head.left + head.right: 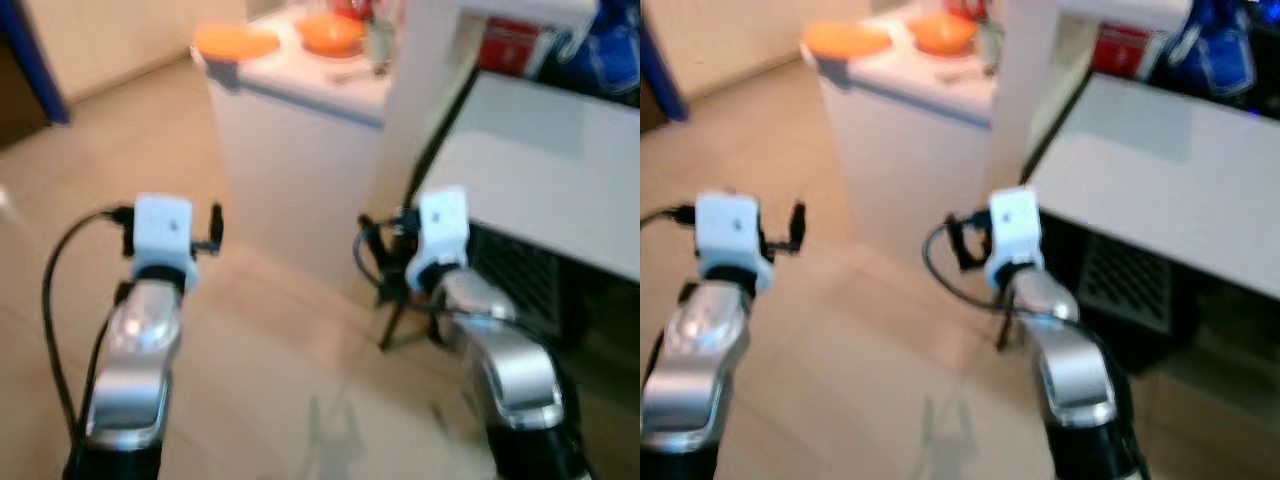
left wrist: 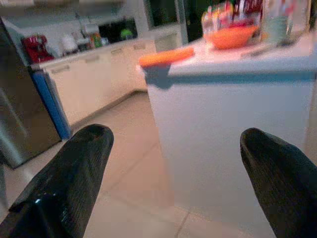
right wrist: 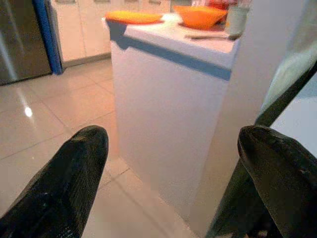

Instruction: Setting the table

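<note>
both claws are raised over the tiled floor [image 1: 270,330]; head views are blurred. left claw [image 2: 176,144] gapes wide, empty, facing the white tabletop [image 2: 237,59] with an orange plate [image 2: 166,55] overhanging its corner. right claw [image 3: 173,144] gapes empty too; an orange bowl [image 3: 200,16] is behind the plate.

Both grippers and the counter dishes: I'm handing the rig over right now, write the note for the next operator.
Left gripper: open, empty, held out above the tiled floor.
Right gripper: open, empty, beside the white counter.
Things: orange plate overhanging the counter's near corner, orange bowl behind it, a pale cup and what looks like cutlery next to the bowl. White table on the robot's right.
Done: nothing picked up.
Left: approach the counter, carry the dishes across, probably to that table.
</note>
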`<state>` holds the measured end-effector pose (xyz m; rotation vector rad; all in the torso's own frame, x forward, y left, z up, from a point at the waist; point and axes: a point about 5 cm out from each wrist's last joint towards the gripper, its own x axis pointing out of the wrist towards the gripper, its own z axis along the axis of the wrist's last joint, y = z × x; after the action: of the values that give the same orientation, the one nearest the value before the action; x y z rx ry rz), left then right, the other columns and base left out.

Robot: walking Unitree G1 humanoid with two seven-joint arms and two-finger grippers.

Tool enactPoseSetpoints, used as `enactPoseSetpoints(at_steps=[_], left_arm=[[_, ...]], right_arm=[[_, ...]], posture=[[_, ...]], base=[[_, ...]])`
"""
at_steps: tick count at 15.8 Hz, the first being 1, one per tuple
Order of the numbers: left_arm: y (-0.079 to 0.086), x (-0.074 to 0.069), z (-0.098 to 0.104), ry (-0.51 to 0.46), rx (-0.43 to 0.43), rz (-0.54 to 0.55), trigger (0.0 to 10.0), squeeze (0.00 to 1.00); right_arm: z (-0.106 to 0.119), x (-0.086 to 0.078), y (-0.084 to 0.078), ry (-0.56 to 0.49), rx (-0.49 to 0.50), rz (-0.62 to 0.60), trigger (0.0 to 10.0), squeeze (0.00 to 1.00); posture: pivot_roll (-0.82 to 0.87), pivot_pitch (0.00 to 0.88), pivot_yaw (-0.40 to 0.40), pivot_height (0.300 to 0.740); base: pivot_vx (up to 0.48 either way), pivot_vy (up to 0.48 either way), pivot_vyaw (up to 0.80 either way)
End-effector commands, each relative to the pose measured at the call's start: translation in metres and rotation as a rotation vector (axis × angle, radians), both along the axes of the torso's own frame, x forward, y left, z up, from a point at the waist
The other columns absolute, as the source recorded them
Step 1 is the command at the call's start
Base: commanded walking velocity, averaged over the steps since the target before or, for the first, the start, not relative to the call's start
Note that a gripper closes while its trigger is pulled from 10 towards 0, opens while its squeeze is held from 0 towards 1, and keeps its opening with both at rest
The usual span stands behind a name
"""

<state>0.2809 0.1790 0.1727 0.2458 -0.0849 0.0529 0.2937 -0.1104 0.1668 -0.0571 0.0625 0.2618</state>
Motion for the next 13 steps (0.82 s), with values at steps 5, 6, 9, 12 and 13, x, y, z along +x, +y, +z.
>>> enactPoseSetpoints(at_steps=[5, 6, 9, 12, 13], left_arm=[[-0.0083, -0.0019, -0.0019, 0.004, -0.004, -0.031, 10.0, 0.00], [-0.0082, -0.0019, -0.0020, 0.004, -0.004, -0.031, 10.0, 0.00], [-0.0084, -0.0027, -0.0027, 0.006, -0.005, -0.030, 10.0, 0.00], [-0.0082, -0.0037, -0.0033, 0.005, -0.008, -0.027, 10.0, 0.00], [-0.0078, -0.0044, -0.0040, 0.005, -0.012, -0.024, 10.0, 0.00]], right_arm=[[0.0019, -0.0006, -0.0051, -0.015, -0.008, -0.016, 10.0, 0.00], [0.0020, -0.0006, -0.0048, -0.016, -0.009, -0.014, 10.0, 0.00], [0.0023, -0.0013, -0.0039, -0.018, -0.014, -0.005, 10.0, 0.00], [0.0030, -0.0013, -0.0041, -0.019, -0.001, -0.004, 10.0, 0.00], [0.0037, -0.0010, -0.0055, -0.020, 0.010, -0.011, 10.0, 0.00]], posture=[[0.02, 0.000, -0.040, 0.740], [0.02, 0.000, -0.040, 0.740], [0.02, 0.000, -0.044, 0.740], [0.02, 0.000, -0.048, 0.740], [0.01, 0.000, -0.051, 0.740]], base=[[0.414, 0.000, 0.80], [0.412, 0.000, 0.80], [0.415, 0.000, 0.80], [0.416, 0.000, 0.27], [0.412, 0.000, 0.00]])
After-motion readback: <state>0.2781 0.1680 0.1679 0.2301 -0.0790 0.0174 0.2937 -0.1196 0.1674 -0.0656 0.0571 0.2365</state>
